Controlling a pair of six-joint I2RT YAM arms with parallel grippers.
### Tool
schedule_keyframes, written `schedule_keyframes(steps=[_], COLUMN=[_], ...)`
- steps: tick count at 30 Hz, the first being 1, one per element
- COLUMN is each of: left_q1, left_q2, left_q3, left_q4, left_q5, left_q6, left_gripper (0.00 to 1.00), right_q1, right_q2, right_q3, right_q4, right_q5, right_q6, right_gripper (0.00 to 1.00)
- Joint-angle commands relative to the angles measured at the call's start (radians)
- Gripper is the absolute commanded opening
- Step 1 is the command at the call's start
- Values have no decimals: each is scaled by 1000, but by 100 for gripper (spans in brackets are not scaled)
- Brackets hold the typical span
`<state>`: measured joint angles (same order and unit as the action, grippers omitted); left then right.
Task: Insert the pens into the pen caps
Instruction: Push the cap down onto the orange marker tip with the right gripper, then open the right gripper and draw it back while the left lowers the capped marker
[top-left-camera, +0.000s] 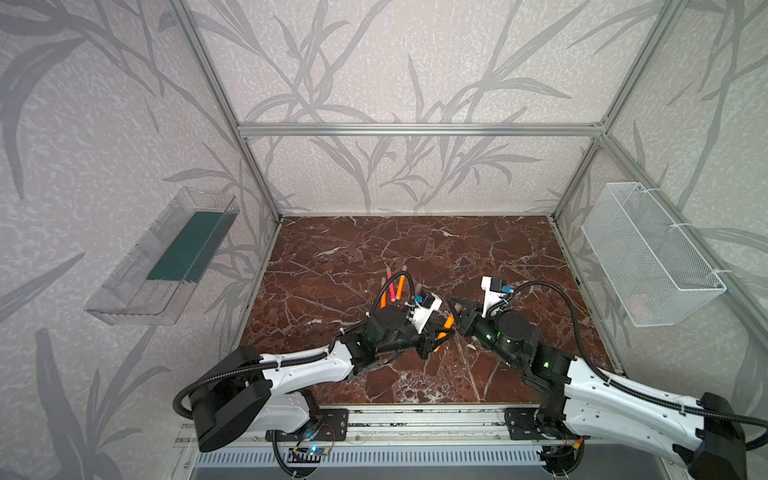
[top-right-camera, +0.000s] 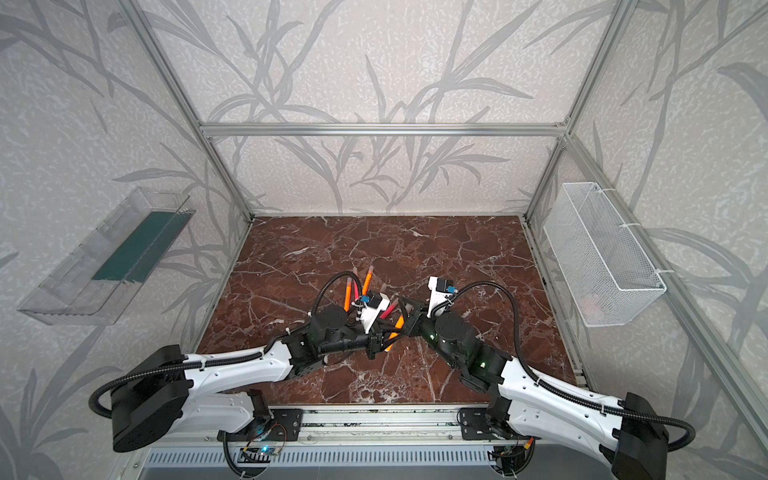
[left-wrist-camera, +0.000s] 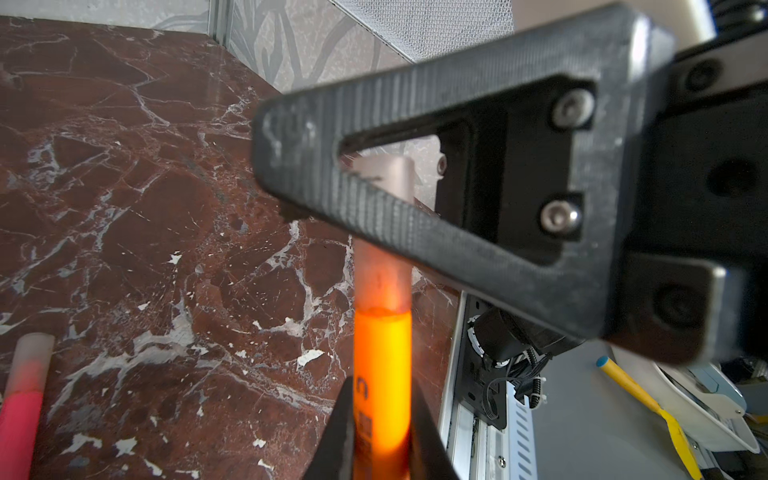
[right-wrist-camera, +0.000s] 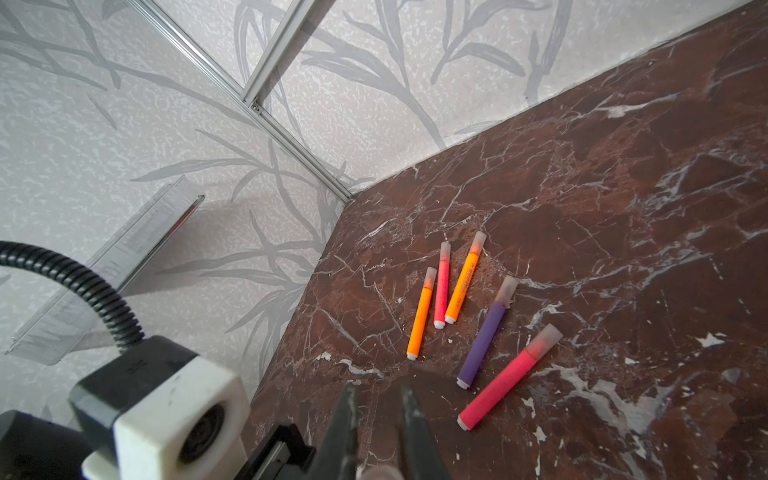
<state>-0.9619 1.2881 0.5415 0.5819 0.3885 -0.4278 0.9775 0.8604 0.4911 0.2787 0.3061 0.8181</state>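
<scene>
Five pens (right-wrist-camera: 485, 336) lying; sixth pen (left-wrist-camera: 382, 365), cap (left-wrist-camera: 384, 282) gripped.

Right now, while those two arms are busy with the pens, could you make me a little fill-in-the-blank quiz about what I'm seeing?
1. The left gripper is shut on an ___ pen.
2. The right gripper pinches the pale cap fitted over that pen's ___.
3. On the marble table lie ___ other pens, all capped.
4. Just one of them is ___.
Missing words: orange; tip; five; purple.
</scene>
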Motion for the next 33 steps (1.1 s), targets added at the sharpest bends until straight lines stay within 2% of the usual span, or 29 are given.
schedule_keyframes(steps=[1,7,9,12,17,23,29,33], left_q1=[1,44,73,105,129,183,251,253], left_q2=[-12,-43,-51,-59,-67,-103,-133,-148], left_q3=[35,70,87,123,178,224,252,236], left_q4=[9,-20,-22,-36,-55,-77,-65,-56], left_q5=[-62,-143,-145,-138,-196,-249,-197,-128], left_q6=[10,-1,-13,-6,20,17,-24,0], left_gripper=[0,0,0,0,0,0,0,0], right_q1=[4,26,39,116,210,230,238,239], right_q2=[-4,3,15,41,74,95,85,67], right_q3=[7,-87,-95,-117,-142,-186,-215,-170], right_q4=[-3,108,121,163,227,298,372,272], right_q5=[-73,-116,-113,-96,-37,-41,-78,-61], right_q6=[-9,11,7,-7,-31,-34,-59,-56], right_gripper=[0,0,0,0,0,0,0,0])
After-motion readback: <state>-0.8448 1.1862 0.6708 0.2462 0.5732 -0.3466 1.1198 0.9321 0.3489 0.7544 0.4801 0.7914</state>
